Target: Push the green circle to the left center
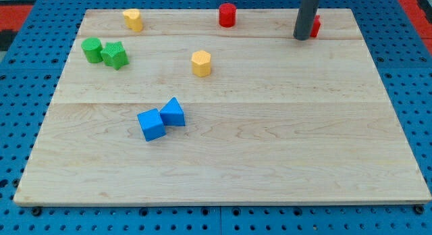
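The green circle is a round green block near the board's left edge, in the upper left of the view. A green star block touches its right side. My tip is at the view's top right, far to the right of the green circle. It stands right beside a red block that the rod partly hides.
A yellow block sits at the top left and a red cylinder at the top centre. A yellow hexagon lies left of centre. A blue cube and a blue triangular block touch below it. The wooden board rests on blue pegboard.
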Controlling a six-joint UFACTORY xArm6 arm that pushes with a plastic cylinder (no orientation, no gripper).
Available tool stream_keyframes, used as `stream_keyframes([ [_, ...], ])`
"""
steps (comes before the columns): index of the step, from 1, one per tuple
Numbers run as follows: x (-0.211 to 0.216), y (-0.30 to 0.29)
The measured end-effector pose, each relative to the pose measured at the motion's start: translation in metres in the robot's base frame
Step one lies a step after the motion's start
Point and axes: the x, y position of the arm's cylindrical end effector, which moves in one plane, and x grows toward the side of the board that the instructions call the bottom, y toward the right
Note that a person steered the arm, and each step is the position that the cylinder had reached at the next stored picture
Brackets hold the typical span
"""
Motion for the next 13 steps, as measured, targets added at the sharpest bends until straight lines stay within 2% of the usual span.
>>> stream_keyframes([
  [1, -0.016, 0.0],
  [3, -0.013, 0.001],
  [6, 0.03, -0.182],
  [7, 0.005, -0.252],
  [8, 0.006, -0.35],
  [10, 0.006, -0.385],
  [13, 0.006, -0.397],
])
